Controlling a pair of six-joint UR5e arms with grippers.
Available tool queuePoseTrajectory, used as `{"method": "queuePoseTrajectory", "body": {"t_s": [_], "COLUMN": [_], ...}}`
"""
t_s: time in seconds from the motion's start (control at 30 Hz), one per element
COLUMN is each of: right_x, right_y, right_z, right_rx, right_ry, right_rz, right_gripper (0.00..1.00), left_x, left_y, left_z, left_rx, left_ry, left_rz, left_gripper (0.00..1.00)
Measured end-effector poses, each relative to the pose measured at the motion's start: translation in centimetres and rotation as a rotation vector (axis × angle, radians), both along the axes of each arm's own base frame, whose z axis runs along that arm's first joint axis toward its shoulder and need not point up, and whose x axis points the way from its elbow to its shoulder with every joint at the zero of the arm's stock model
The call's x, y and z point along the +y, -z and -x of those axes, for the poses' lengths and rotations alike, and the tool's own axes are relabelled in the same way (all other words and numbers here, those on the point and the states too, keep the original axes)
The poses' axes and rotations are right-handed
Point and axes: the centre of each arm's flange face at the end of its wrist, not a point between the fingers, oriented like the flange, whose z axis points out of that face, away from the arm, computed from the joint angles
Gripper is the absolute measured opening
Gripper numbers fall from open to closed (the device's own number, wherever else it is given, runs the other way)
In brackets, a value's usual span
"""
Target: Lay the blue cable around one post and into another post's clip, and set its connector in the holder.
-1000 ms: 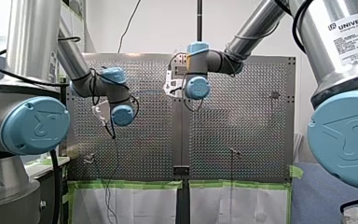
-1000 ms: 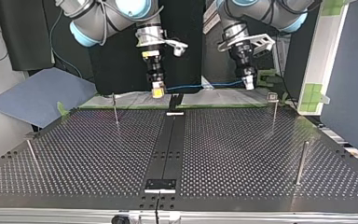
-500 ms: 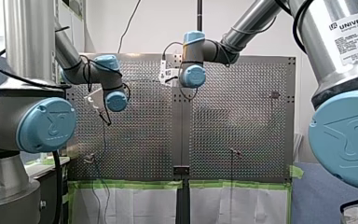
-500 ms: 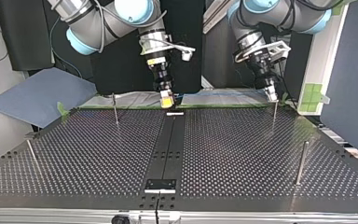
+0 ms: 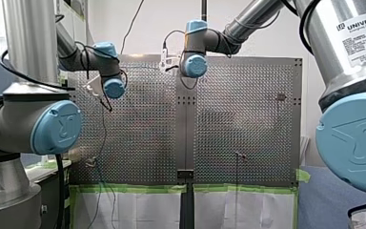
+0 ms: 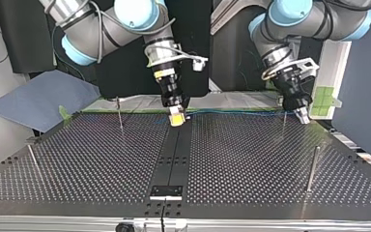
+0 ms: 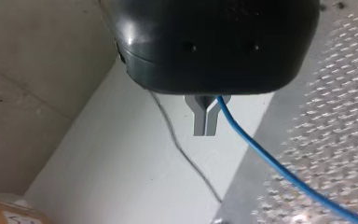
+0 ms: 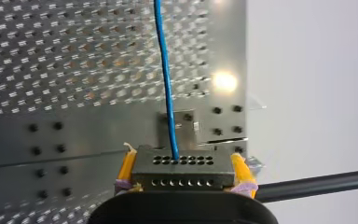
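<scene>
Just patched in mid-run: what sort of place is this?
Most likely a robotics lab test cell: a perforated table with thin posts, green tape along its edge, and two arms, my left hand pinching a blue cable, my right hand its connector.

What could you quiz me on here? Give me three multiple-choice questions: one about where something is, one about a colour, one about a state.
1. Where is the connector?
A) in a basket
B) between my right end effector's pads
C) in a person's hand

2. What colour are those pads?
A) yellow
B) red
C) green

3. How do my left end effector's fingers stand?
A) wide open
B) shut on the cable
C) shut on a pen

Answers:
1 B: the right wrist view shows it clamped between the pads.
2 A: yellow shows on either side of the connector.
3 B: the left wrist view shows the fingers closed, with the blue cable leading out from them.
</scene>
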Motion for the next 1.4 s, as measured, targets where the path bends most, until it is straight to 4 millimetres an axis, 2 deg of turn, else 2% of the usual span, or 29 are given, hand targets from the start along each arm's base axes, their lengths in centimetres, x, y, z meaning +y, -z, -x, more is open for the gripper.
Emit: {"method": "queuePoseTrajectory", "body": {"t_s": [0.3, 0.4, 0.6, 0.77, 0.97, 1.2, 1.4], "right_x": [-0.2, -0.2, -0.3, -0.4, -0.7, -1.3, -1.8], "right_y": [-1.8, -2.3, -3.7, -4.0, -4.6, -6.5, -7.8], "right_z": [-0.7, -1.0, -1.7, -2.9, -4.0, -4.6, -5.1], "right_rx": [-0.013, -0.012, -0.024, -0.015, -0.010, -0.031, -0.040], "right_ry": [-0.012, -0.018, -0.031, -0.051, -0.066, -0.068, -0.066], "right_rz": [0.021, 0.028, 0.046, 0.048, 0.052, 0.070, 0.080], "right_gripper": [0.00, 0.00, 0.00, 0.00, 0.00, 0.00, 0.00], "left_x": [3.5, 4.5, 6.1, 7.0, 7.9, 10.2, 12.3], "left_y": [-5.1, -6.3, -7.5, -8.3, -10.2, -12.6, -12.0], "left_z": [-1.2, -1.7, -3.3, -4.7, -5.7, -6.8, -7.5], "left_rx": [-0.070, -0.080, -0.069, -0.046, -0.046, -0.047, 0.009], "left_ry": [-0.062, -0.077, -0.087, -0.088, -0.081, -0.077, -0.082], "left_rz": [0.045, 0.049, 0.033, 0.019, 0.011, -0.003, -0.021], "left_gripper": [0.00, 0.00, 0.00, 0.00, 0.00, 0.00, 0.00]}}
